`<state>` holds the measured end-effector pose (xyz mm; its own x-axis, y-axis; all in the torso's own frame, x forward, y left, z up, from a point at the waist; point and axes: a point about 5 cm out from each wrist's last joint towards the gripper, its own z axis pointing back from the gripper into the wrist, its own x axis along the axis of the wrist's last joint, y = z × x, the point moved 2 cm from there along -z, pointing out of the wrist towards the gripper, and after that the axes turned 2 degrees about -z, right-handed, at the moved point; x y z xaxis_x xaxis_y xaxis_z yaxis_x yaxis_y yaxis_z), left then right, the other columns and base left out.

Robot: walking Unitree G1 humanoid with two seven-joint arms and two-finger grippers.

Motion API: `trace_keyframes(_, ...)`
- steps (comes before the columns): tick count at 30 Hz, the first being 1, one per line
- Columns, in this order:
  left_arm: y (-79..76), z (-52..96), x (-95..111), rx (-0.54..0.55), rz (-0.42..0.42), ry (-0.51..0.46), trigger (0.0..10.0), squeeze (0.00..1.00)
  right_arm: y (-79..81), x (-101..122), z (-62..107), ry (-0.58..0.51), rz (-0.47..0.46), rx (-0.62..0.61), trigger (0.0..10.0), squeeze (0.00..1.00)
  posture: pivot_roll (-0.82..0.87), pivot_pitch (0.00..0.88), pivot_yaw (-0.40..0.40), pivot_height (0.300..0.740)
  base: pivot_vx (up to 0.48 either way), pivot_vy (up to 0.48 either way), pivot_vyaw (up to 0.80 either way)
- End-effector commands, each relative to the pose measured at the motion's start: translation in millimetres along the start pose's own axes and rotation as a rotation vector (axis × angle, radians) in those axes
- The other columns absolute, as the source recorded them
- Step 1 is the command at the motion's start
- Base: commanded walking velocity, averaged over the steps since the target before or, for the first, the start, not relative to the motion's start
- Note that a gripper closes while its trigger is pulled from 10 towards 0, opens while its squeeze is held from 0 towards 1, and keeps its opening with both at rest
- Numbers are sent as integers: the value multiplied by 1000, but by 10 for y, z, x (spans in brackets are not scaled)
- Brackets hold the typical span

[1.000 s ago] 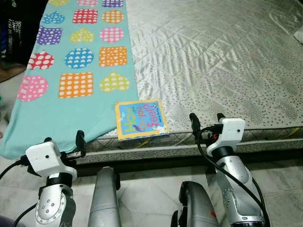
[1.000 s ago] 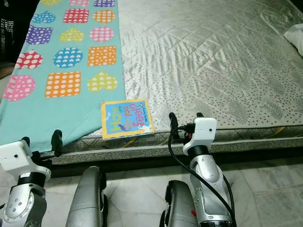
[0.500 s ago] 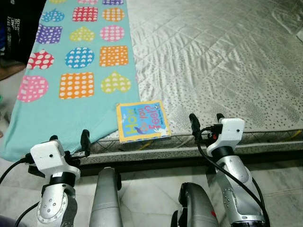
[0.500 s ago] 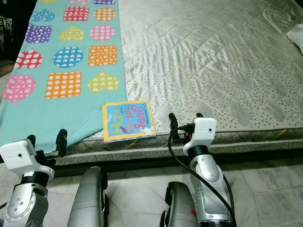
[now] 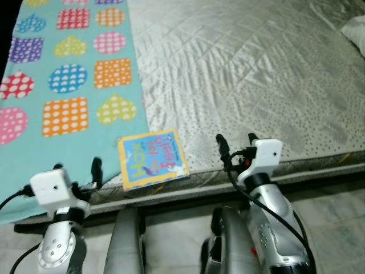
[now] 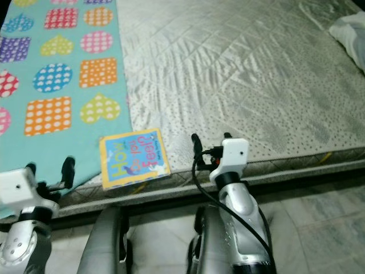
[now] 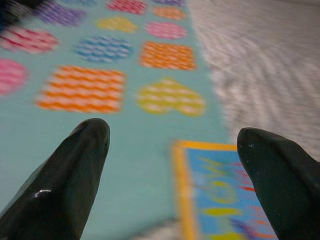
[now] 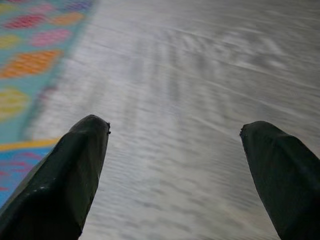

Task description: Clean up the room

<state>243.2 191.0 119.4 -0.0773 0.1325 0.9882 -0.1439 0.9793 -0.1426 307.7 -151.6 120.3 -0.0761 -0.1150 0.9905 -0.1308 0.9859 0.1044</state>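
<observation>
A small children's book (image 5: 151,158) with a blue cover and yellow border lies flat at the near edge of the bed, half on the teal sheet. My left gripper (image 5: 77,169) is open, raised over the bed's edge just left of the book; its wrist view has the book (image 7: 225,190) ahead between the fingers (image 7: 70,175). My right gripper (image 5: 235,142) is open too, held over the mattress edge to the right of the book, with nothing between its fingers (image 8: 65,175).
A teal sheet (image 5: 63,91) with dotted hearts, circles and squares covers the bed's left part. Grey quilted mattress (image 5: 245,68) spreads to the right, with a white pillow (image 5: 356,31) at the far right corner. Marble floor (image 5: 336,217) lies below the bed.
The whole view has shifted, so the camera has turned to the right; the book and sheet now sit further left in the picture. Both grippers stay open and empty.
</observation>
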Motion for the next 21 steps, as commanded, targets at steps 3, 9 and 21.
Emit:
trace_keyframes(3, 119, 48, -56, 40, -24, 32, 10000, 0, 7, -10, 23, -2, -18, 3, 10000, 0, 110, 274, -30, 587, 0, 0, 0)
trace_keyframes(9, 139, 16, -60, 61, -27, 34, 10000, 0, 10, -20, 26, 2, -20, 7, 10000, 0, 106, 273, -30, 562, 0, 0, 0)
trace_keyframes(21, 460, 61, -61, 254, -81, 56, 10000, 0, -52, -33, 3, 14, 5, 4, 10000, 0, 108, 285, -33, 552, 0, 0, 0)
